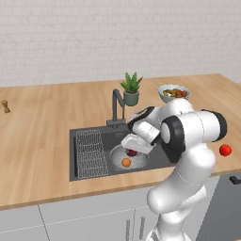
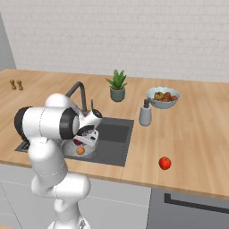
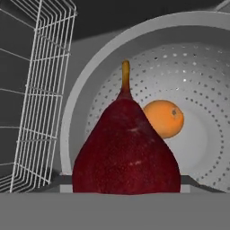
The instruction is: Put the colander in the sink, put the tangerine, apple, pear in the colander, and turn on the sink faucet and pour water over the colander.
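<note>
The colander (image 1: 123,159) is seen standing inside the sink (image 1: 89,136), beside the wire grid rack (image 1: 91,153). The tangerine (image 3: 164,118) is lying on the pierced bottom of the colander. The gripper (image 1: 133,149) is held low over the colander, and a dark red pear (image 3: 126,152) is seen directly in front of the hand camera, stem up, between the fingers. The pear appears to be gripped, with the jaws held apart by its wide body; the fingertips themselves are hidden, so the contact cannot be told with certainty. The pear is above the colander's near side, and the tangerine is seen just behind it. The sink faucet (image 1: 116,106) is standing behind the basin. A red apple (image 1: 225,149) is lying on the wooden counter (image 1: 42,132), well apart from the sink. A potted plant (image 1: 131,88) and a bowl of mixed fruit (image 1: 174,92) are placed further back.
</note>
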Controlling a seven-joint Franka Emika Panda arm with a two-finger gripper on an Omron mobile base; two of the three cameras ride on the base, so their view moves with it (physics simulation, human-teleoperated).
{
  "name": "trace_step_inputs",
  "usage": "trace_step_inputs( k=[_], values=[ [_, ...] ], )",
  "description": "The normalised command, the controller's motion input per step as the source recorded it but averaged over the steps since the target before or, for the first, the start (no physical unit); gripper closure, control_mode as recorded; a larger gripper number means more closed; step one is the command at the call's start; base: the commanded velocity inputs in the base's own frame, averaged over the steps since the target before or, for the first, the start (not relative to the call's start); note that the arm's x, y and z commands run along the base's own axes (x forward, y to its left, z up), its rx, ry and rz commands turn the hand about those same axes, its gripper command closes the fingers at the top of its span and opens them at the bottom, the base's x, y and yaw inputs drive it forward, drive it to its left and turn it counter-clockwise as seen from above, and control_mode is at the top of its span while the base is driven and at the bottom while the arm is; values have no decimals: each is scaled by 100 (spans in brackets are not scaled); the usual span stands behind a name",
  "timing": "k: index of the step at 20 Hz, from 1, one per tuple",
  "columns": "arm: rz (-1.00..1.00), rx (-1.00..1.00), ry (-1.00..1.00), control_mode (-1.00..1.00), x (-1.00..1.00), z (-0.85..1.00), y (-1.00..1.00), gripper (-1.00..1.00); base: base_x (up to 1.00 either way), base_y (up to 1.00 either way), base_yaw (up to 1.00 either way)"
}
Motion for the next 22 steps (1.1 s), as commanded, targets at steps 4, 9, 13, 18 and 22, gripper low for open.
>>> trace_step_inputs(
  k=[4, 9, 13, 18, 22],
  values=[
    [0, 0, 3, -100, 26, -49, 26, 100, 0, 0, 0],
    [0, 0, 5, -100, 28, -33, 24, 100, 0, 0, 0],
    [0, 0, 5, -100, 19, -27, 16, 100, 0, 0, 0],
    [0, 0, 2, -100, 8, -23, 7, 100, 0, 0, 0],
    [0, 0, 0, -100, -23, -1, 21, -100, 0, 0, 0]
  ],
)
